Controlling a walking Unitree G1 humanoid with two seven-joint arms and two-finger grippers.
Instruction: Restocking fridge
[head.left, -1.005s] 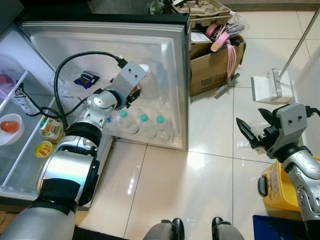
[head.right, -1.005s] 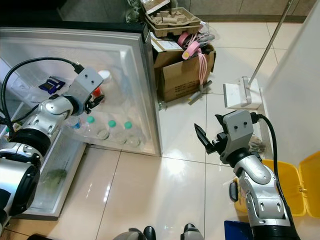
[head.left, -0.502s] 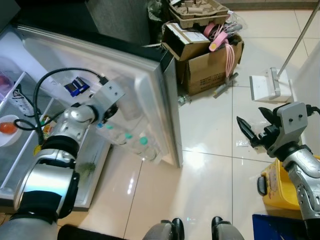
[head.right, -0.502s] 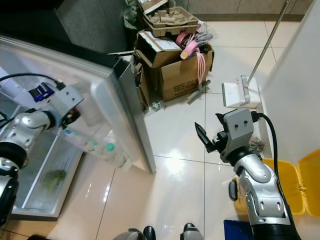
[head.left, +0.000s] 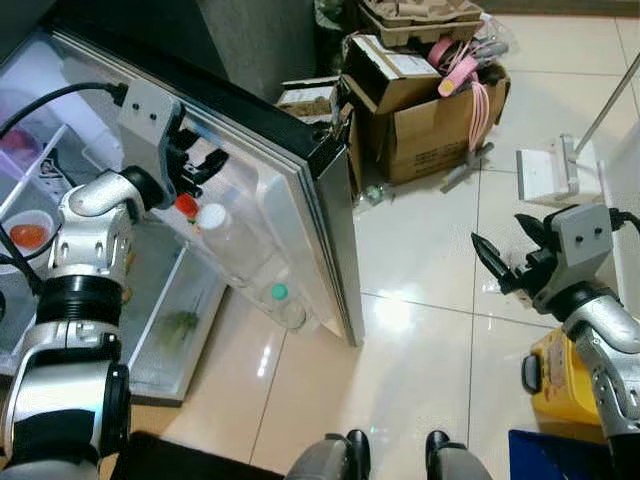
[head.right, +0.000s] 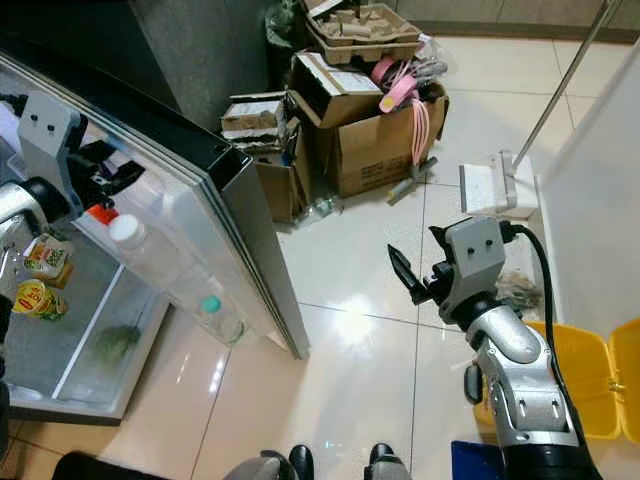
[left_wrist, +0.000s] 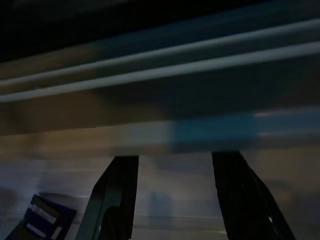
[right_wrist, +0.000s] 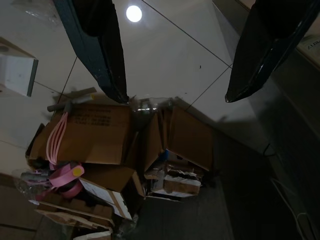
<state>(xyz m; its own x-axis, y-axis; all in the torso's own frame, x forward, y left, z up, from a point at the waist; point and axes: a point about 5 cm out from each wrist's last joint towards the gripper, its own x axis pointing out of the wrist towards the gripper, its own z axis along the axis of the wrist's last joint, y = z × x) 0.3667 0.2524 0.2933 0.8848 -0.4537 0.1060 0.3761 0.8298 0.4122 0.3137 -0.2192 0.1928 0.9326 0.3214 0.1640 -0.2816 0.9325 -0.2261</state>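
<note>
The fridge door (head.left: 290, 190) stands partly swung in, its dark edge toward me. Clear water bottles sit in its lower rack: one with a white cap (head.left: 212, 217), one with a green cap (head.left: 279, 292), and a red cap (head.left: 184, 205) beside them. My left gripper (head.left: 198, 160) is open against the inner side of the door, just above the bottles, holding nothing; its fingers (left_wrist: 112, 200) show apart in the left wrist view. My right gripper (head.left: 500, 262) hangs open over the floor tiles on the right, far from the fridge.
Inside the fridge are a bowl (head.left: 28, 234), a juice carton (head.right: 44, 255), a yellow cup (head.right: 29, 297) and a bottom drawer with greens (head.left: 180, 326). Cardboard boxes (head.left: 432, 125) crowd the floor behind the door. A white mop head (head.left: 545, 170) and a yellow bin (head.left: 562, 375) stand at the right.
The fridge door has swung further toward shut, with my left gripper staying against its inner side and moving left with it. The right arm has stayed where it was.
</note>
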